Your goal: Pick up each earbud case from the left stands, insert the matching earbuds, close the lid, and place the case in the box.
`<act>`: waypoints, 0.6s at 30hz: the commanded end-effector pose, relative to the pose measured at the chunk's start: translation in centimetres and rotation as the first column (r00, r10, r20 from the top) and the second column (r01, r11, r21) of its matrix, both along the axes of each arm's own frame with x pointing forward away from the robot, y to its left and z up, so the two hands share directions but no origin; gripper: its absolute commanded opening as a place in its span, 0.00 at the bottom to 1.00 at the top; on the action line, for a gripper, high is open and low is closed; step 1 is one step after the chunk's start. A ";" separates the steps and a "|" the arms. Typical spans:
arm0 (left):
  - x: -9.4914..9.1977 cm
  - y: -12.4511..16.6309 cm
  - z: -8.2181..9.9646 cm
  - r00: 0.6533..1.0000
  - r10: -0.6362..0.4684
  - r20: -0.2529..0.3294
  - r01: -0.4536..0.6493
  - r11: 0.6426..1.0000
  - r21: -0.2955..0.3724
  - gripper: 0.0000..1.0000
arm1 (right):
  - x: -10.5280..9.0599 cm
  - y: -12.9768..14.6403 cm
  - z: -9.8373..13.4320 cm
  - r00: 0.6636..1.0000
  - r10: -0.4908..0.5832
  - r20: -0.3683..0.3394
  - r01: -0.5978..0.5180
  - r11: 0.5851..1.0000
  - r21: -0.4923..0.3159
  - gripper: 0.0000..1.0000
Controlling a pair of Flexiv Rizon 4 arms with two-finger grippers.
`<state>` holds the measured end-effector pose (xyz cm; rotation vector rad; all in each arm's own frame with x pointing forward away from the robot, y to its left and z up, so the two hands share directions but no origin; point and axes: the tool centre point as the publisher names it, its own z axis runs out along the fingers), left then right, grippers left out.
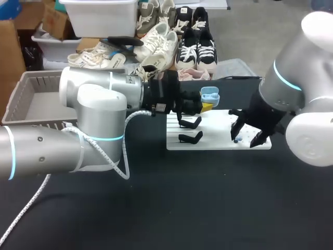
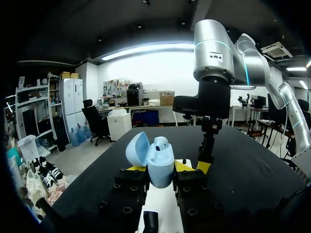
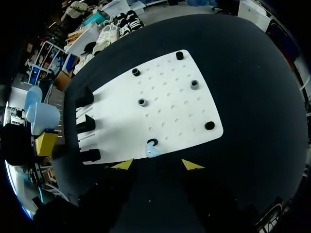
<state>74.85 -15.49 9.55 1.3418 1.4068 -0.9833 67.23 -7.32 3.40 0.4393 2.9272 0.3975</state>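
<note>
Currently the left hand (image 2: 160,168) is clamped on the light-blue earbud case (image 2: 161,171), one yellow-tipped finger against each side. It holds the case upright above the white board (image 1: 218,136) that carries the black stands (image 1: 190,124). The case's lid (image 2: 136,148) is swung open to one side, and a seated earbud (image 2: 162,142) shows in the case. The right hand (image 3: 158,165) hovers over the board away from the stands, its fingers partly open and gripping nothing. A loose earbud (image 3: 153,152), pale blue, lies on the board just ahead of the gap between those fingers, beside a small black peg (image 3: 152,142). The grey box (image 1: 39,78) sits on the black counter (image 1: 182,208), well apart from the board, behind the left arm
</note>
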 end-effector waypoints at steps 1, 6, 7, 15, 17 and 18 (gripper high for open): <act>-0.2 0.0 0.0 1.000 0.004 0.002 -0.004 1.000 -0.002 0.00 | 0.5 0.2 -0.5 1.000 -0.002 -0.007 0.002 1.000 -0.003 0.54; -0.2 0.0 0.0 1.000 0.004 0.002 -0.004 1.000 -0.002 0.00 | 0.8 0.3 -0.7 1.000 -0.003 -0.012 0.003 1.000 -0.002 0.52; -0.2 0.0 0.0 1.000 0.004 0.002 -0.004 1.000 -0.002 0.00 | 0.8 0.4 -0.8 1.000 -0.002 -0.013 0.002 1.000 -0.002 0.51; -0.2 0.0 0.0 1.000 0.004 0.002 -0.004 1.000 -0.002 0.00 | 1.1 0.7 -1.0 1.000 0.001 -0.023 -0.001 1.000 -0.005 0.48; -0.2 0.0 0.0 1.000 0.004 0.002 -0.004 1.000 -0.002 0.00 | 1.2 0.7 -1.0 1.000 0.003 -0.023 -0.003 1.000 -0.004 0.48; -0.2 0.0 0.0 1.000 0.004 0.002 -0.004 1.000 -0.002 0.00 | 1.4 0.6 -1.0 1.000 0.003 -0.023 -0.004 1.000 -0.006 0.47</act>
